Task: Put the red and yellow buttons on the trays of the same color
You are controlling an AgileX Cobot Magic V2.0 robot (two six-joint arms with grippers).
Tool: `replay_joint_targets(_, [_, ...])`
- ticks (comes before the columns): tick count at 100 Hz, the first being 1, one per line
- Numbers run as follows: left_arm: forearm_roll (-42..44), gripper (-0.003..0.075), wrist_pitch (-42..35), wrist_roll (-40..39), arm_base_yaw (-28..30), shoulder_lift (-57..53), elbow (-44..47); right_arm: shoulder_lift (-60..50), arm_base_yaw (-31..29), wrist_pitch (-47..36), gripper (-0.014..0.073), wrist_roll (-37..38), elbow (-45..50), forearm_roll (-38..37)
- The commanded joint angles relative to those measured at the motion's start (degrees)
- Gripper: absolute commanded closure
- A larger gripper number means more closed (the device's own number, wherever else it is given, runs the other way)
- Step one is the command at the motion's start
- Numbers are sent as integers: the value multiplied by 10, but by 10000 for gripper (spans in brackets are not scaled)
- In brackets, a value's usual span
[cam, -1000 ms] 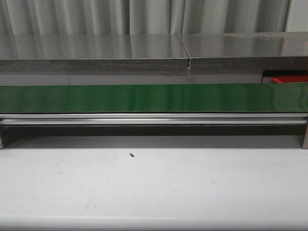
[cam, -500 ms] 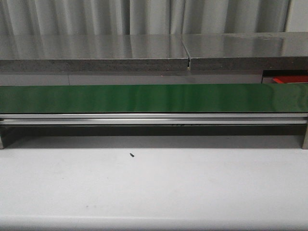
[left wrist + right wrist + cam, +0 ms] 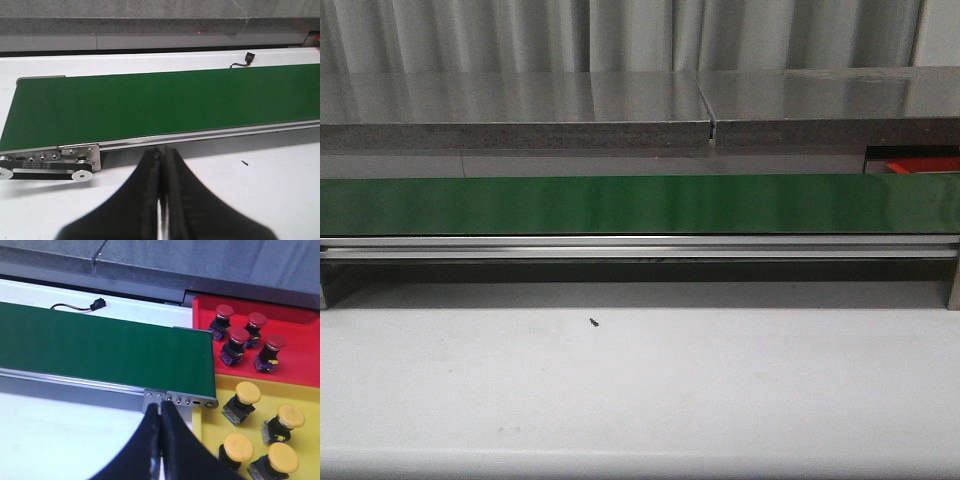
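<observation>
In the right wrist view a red tray (image 3: pixel 295 320) holds several red buttons (image 3: pixel 239 338), and a yellow tray (image 3: pixel 300 395) beside it holds several yellow buttons (image 3: pixel 247 392). Both trays sit just past the end of the green conveyor belt (image 3: pixel 100 347). My right gripper (image 3: pixel 160 407) is shut and empty, over the white table near the belt's end frame. My left gripper (image 3: pixel 163 152) is shut and empty too, in front of the belt's other end (image 3: pixel 150 105). No button lies on the belt. In the front view only a sliver of the red tray (image 3: pixel 923 163) shows.
The belt (image 3: pixel 640 205) spans the front view on an aluminium rail (image 3: pixel 640 248). A small black speck (image 3: pixel 593 321) lies on the white table (image 3: pixel 640 390). A black connector with a cable (image 3: pixel 98 303) lies behind the belt. A grey stone ledge (image 3: pixel 520 110) runs along the back.
</observation>
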Motion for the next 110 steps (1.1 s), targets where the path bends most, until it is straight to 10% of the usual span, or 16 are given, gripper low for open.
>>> replay_joint_targets(1, [-12, 739, -40, -6, -4, 3, -16, -3, 1, -30, 662, -6, -13, 1])
replay_joint_targets(77, [-12, 739, -40, -6, -4, 3, -16, -20, 27, -103, 662, -3, 20, -14])
replay_joint_targets(110, [-12, 739, -40, -6, -4, 3, -16, -154, 60, -226, 662, 150, 182, -135])
